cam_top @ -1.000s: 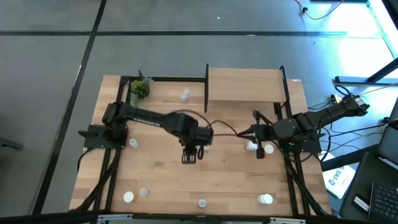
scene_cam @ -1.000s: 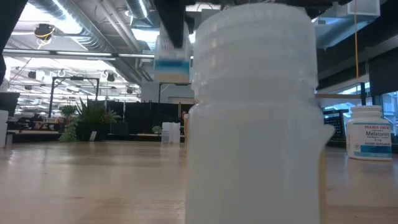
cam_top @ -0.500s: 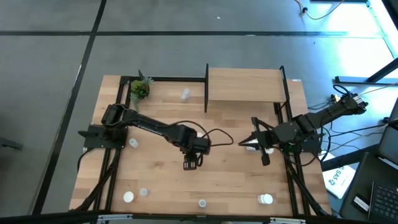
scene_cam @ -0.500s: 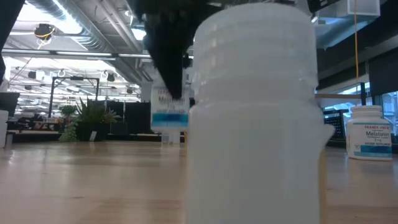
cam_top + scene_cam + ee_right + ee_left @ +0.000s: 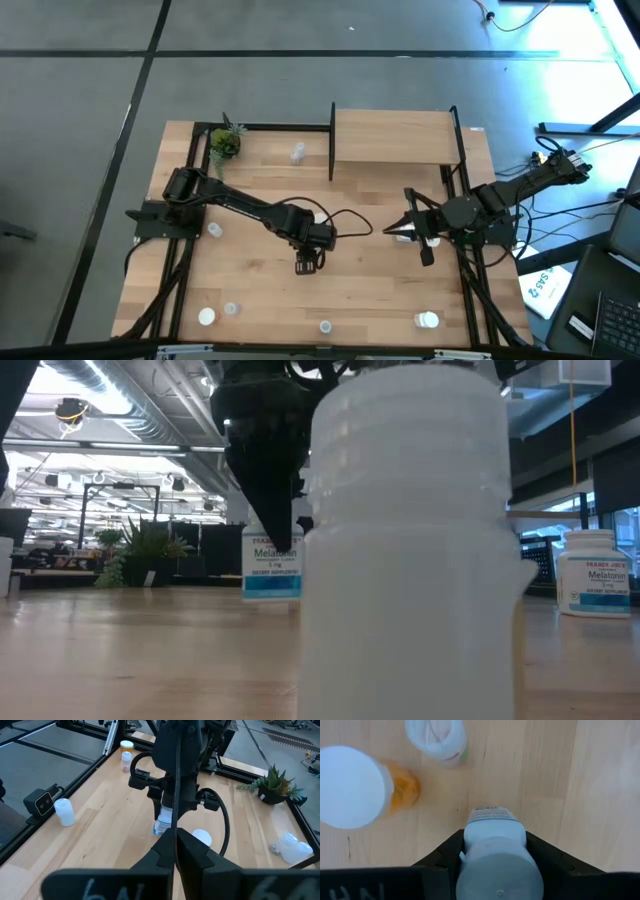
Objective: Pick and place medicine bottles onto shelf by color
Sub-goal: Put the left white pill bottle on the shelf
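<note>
desk (image 5: 380, 290) carries scattered bottles | shelf (image 5: 395, 138) bare on top as I see it | left gripper (image 5: 308, 262) mid-desk, jaws pinching white bottle (image 5: 495, 832), base on or just above desk, cannot tell | right gripper (image 5: 428, 256) waits, jaws pressed together | I advise opening left jaws, leaving bottle on desk | low view blocked by near bottle (image 5: 410, 540)

Premises: a robotics laboratory within a large open-plan industrial hall. Evidence: exposed silver ducting (image 5: 120, 405) and strip lights run overhead beyond the wooden table (image 5: 250, 290), with rows of workstations far behind it and potted foliage (image 5: 140, 550) on its far edge. The table stands on a grey concrete floor (image 5: 80, 90) marked with dark lines. Loose cables (image 5: 590, 215) and a laptop (image 5: 610, 300) lie just beside the table's right edge.
</note>
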Tool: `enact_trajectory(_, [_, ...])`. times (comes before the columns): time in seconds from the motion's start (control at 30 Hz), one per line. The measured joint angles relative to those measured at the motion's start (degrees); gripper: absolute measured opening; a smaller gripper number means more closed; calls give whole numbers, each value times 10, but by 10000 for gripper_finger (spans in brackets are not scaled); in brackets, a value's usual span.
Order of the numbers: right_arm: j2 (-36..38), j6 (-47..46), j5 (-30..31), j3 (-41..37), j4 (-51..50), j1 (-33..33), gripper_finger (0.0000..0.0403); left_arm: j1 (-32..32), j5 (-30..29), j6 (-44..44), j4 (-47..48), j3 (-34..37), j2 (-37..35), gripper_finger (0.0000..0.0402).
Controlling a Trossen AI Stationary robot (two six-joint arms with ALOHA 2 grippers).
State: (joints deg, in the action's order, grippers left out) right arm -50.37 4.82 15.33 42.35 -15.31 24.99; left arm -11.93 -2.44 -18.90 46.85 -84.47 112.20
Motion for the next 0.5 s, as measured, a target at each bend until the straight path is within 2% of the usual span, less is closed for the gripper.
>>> enact_trajectory(0.37, [0,0,0,0,0,0,19,-2,-1,-17,1,0,0,153])
enact_trajectory(0.5, [0,0,0,0,0,0,19,-2,-18,-18,1,0,0,154])
